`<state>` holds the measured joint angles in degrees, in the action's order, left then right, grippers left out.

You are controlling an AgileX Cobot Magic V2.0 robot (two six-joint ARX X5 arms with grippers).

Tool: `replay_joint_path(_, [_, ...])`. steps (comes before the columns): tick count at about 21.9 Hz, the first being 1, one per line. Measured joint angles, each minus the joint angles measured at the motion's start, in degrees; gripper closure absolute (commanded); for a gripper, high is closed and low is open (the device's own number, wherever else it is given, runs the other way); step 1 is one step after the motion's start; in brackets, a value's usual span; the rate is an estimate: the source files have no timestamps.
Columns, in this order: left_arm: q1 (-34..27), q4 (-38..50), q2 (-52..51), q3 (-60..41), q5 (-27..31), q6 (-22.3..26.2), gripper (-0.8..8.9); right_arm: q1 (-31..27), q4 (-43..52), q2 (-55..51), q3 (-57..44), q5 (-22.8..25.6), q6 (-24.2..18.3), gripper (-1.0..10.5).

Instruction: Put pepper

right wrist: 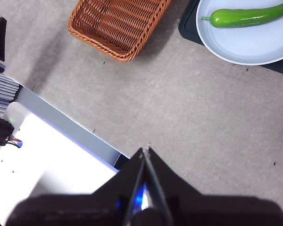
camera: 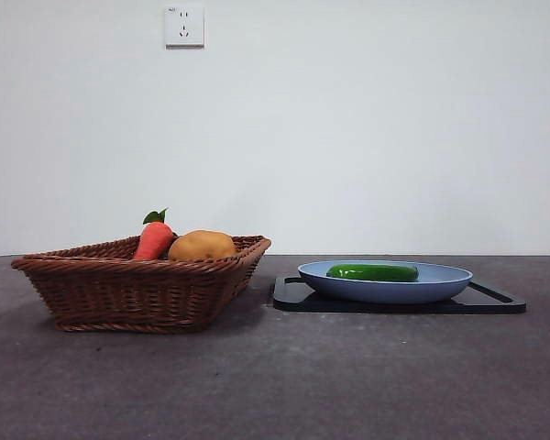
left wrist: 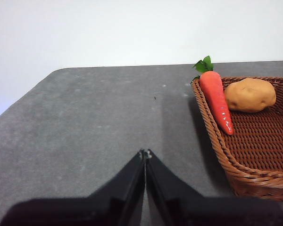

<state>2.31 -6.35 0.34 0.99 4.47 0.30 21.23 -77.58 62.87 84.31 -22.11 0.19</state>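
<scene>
The glossy green pepper lies on its side in a pale blue plate that rests on a black tray. It also shows in the right wrist view, on the plate. My right gripper is shut and empty, hovering above bare table well away from the plate. My left gripper is shut and empty over the table, beside the wicker basket. Neither gripper shows in the front view.
The brown wicker basket stands to the left of the tray and holds an orange-red carrot and a tan potato. The table's edge and a white base show in the right wrist view.
</scene>
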Motion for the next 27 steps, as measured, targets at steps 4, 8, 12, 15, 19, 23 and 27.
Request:
replay_joint_path(4, [0.0, 0.0, 0.0, 0.0, -0.1, 0.0, 8.05, 0.0, 0.0, 0.0, 0.0, 0.0, -0.1, 9.4])
replay_joint_path(8, [0.0, 0.0, 0.0, 0.0, -0.1, 0.0, 8.05, -6.3, 5.7, -3.7, -0.2, -0.1, -2.4, 9.4])
replay_joint_path(12, [0.0, 0.0, 0.0, 0.0, -0.1, 0.0, 8.05, -11.7, 19.6, -15.7, -6.3, -0.4, -1.9, 9.4])
replay_joint_path(15, [0.0, 0.0, 0.0, 0.0, -0.1, 0.0, 8.05, -16.2, 29.7, -26.4, -17.6, -0.1, -1.9, 9.4])
replay_joint_path(19, [0.0, 0.0, 0.0, 0.0, -0.1, 0.0, 8.05, -18.4, 44.5, -38.3, -34.7, 0.1, -1.7, 9.4])
replay_joint_path(23, [0.0, 0.0, 0.0, 0.0, -0.1, 0.0, 8.05, -18.8, 53.6, -45.0, -46.1, 0.1, -1.1, 9.4])
replay_joint_path(27, [0.0, 0.0, 0.0, 0.0, -0.1, 0.0, 8.05, -18.8, 62.1, -50.7, -56.6, 3.4, 0.0, 9.4])
